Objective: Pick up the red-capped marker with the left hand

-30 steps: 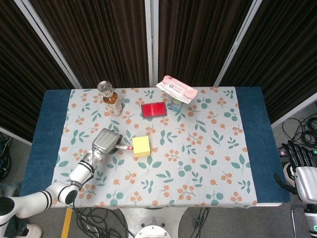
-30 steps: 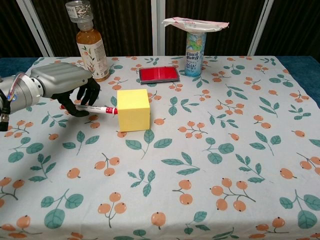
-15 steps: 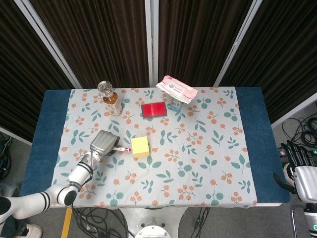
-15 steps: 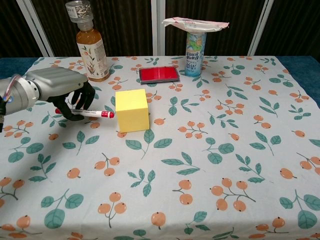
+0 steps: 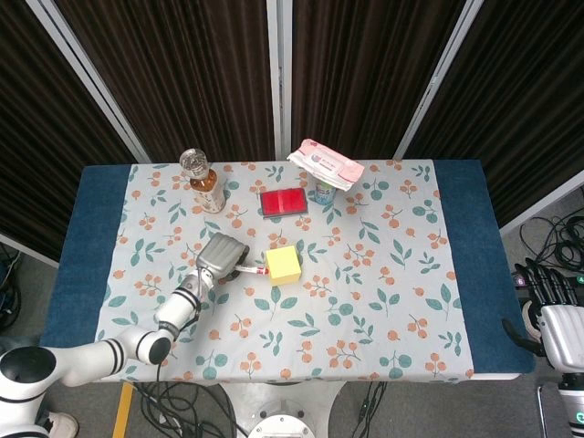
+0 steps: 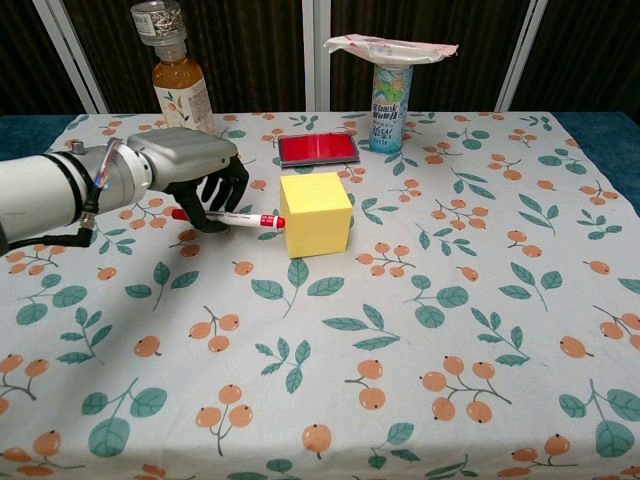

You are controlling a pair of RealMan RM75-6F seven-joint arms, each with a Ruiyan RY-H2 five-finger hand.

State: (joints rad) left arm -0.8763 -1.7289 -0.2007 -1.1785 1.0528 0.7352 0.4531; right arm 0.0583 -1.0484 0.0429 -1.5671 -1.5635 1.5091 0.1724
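From the head view, the left hand [image 5: 222,255] sits on the bench [image 5: 96,228], just beside the yellow block [image 5: 283,265]. The marker [image 5: 253,269] pokes out from under it, red tip touching the block. Half a second ago the hand, marker and block were all further left. So the marker has pushed the block along. The right hand [image 5: 555,310] hangs far off past the bench edge, fingers apart, holding nothing.

From the chest view, the dark fingers [image 6: 219,196] curl down around the marker [image 6: 230,215]. The marker still seems to lie low on the cloth, its cap against the block [image 6: 315,213]. I think the grip is on, but the lift is not done yet. Sliding it more may only shove the block further.
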